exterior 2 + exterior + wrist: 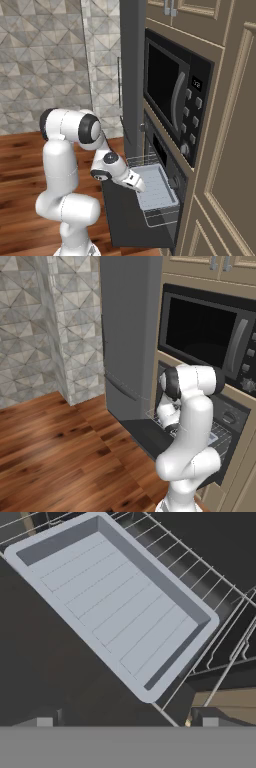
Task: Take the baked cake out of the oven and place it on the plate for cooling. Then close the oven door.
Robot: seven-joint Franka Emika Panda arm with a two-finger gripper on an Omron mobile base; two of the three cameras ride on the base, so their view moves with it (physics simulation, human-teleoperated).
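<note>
Gripper (125,722): jaws spread as wide as they go, nothing between them, just the two dark tips poking up at the bottom of the hand view. It hangs over the near edge of the tray, so I'd guess it's lining up for a reach, not a grab yet.

Oven door (120,212): dropped flat, a dark slab sticking out toward the floor under the arm. It has to be down so the arm can get in, and shutting it comes last.

Tray (112,609): pale grey, ribbed bottom, looks bare from above. It sits on the pulled-out wire rack (220,597), which brings it out where the hand can get over it.

Baked cake: honestly can't spot it. Not on the tray as far as I can tell, so probably deeper inside.

Oven (227,418): black front, round knob visible past the arm's elbow, cavity open.

Microwave (172,95): above the oven, shut, not part of this.

Plate: can't say where it is from here.
</note>
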